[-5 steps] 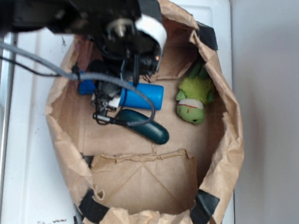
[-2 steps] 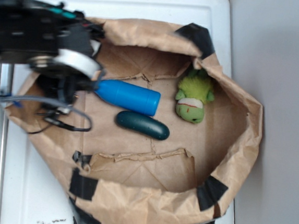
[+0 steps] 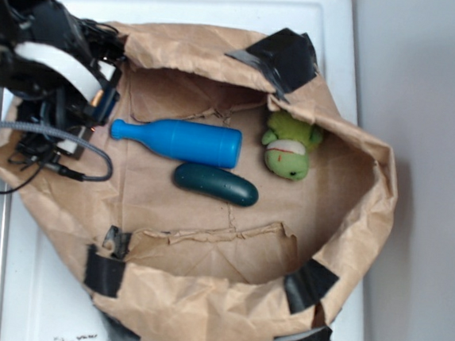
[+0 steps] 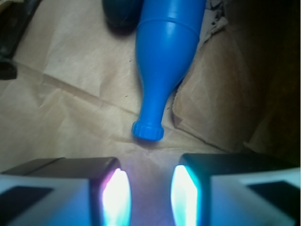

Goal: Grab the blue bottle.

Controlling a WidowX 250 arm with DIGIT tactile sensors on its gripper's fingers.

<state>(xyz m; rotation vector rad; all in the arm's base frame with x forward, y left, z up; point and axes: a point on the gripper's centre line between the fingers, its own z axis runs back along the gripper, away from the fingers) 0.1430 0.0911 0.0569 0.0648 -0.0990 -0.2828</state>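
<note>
Wrist view: blue bottle (image 4: 162,61) base cropped, end effector (image 4: 146,190) empty

From overhead, the gripper's fingertips are lost behind the black arm (image 3: 38,58) and its cables, so their gap can't be judged there. Up close, the blue bottle (image 4: 164,61) runs off the top edge, base unseen. The dark green capsule (image 4: 120,14) shows only one end. The gripper (image 4: 146,195) is cropped below.
</note>
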